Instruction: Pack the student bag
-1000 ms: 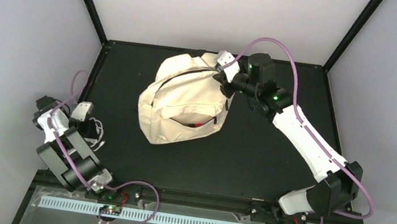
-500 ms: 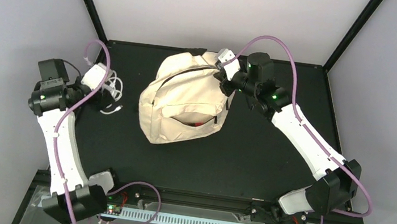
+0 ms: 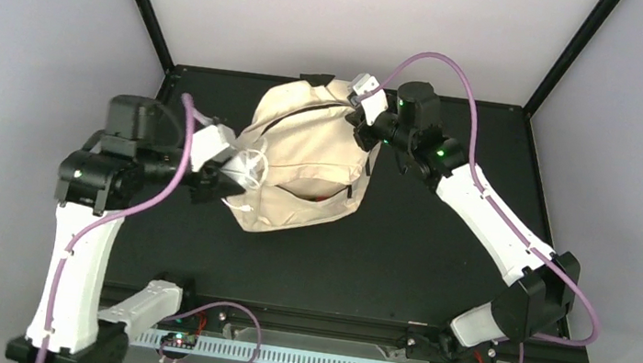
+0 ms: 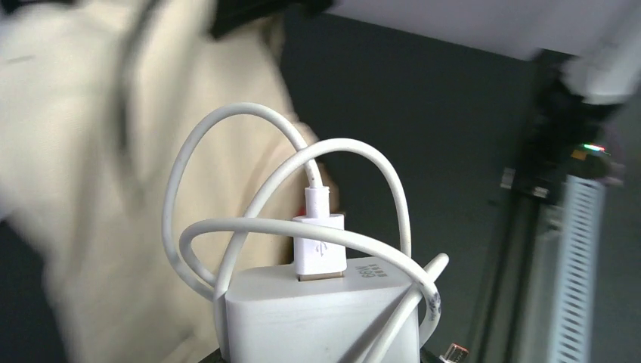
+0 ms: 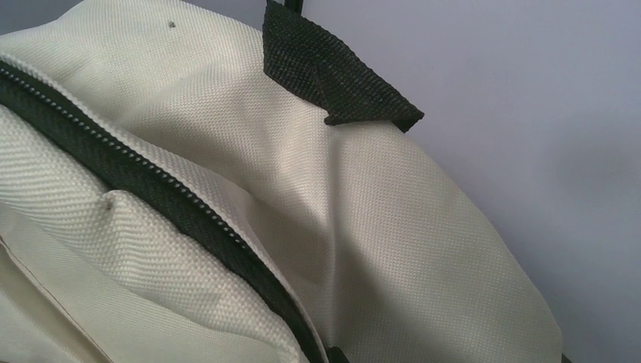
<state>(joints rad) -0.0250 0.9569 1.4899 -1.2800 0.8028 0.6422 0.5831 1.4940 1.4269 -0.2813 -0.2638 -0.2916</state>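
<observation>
Jaws of the left gripper [image 3: 228, 175] clamp a white charger [image 4: 317, 310], its cable [image 4: 198, 227] looped, at the left edge of the bag [image 3: 303, 147]. The right gripper [image 3: 363, 131] is shut at the bag's top right, apparently pinching fabric by the zipper [image 5: 151, 197]. The bag lies mid-table [image 3: 401, 256], front pocket [image 3: 311, 195] gaping. It looks soft, light and floppy, so grip a seam, the zipper edge or the black loop [image 5: 332, 79].

The left arm [image 3: 80, 235] stood tall, bent inward, its claw [image 3: 240, 172] clamped around a white charger [image 4: 317, 318]. The right arm [image 3: 489, 221] stretched far forward, its claw [image 3: 360, 121] pinched on the student bag [image 3: 302, 156].
</observation>
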